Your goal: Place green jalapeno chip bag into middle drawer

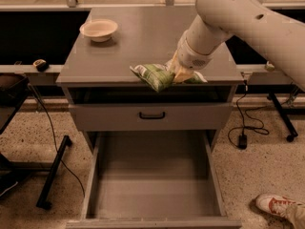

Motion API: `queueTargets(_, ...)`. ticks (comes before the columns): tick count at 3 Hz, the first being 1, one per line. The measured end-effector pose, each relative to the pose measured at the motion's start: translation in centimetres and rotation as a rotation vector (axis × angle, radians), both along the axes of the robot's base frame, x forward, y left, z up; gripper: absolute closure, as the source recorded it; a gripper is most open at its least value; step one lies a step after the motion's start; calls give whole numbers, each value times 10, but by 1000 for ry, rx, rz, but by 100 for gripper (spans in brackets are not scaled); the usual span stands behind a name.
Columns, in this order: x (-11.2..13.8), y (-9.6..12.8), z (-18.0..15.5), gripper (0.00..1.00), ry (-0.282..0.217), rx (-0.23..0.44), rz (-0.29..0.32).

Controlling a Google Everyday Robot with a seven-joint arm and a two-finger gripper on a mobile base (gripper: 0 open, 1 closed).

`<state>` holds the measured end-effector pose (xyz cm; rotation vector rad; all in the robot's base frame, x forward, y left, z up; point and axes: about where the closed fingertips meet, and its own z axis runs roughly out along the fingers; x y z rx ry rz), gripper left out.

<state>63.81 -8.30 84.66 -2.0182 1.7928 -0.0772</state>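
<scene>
The green jalapeno chip bag (153, 76) is a crinkled green bag with pale print. It is at the front edge of the cabinet top (143, 42), sticking out slightly over it. My gripper (178, 73) is at the bag's right end and shut on it, under the big white arm (238, 18). The middle drawer (152, 185) is pulled fully open below, a grey box with a bare floor. The bag is above the drawer front with the black handle (152, 115), not over the open drawer box.
A cream-white bowl (98, 29) stands at the back left of the cabinet top. A black stand leg (52, 171) and cable lie on the floor at left. Cables and a power brick (242, 140) lie at right. A shoe (276, 205) is at lower right.
</scene>
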Motion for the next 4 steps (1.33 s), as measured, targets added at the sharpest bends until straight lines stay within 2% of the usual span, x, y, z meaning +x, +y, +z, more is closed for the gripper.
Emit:
queueTargets(1, -19, -10, 9, 100, 56, -49, -30)
queueTargets(2, -82, -36, 38, 100, 168, -137, -143)
queueTargets(3, -140, -50, 39, 100, 280, -155, -221)
queueTargets(4, -143, -52, 34, 100, 285, -154, -226)
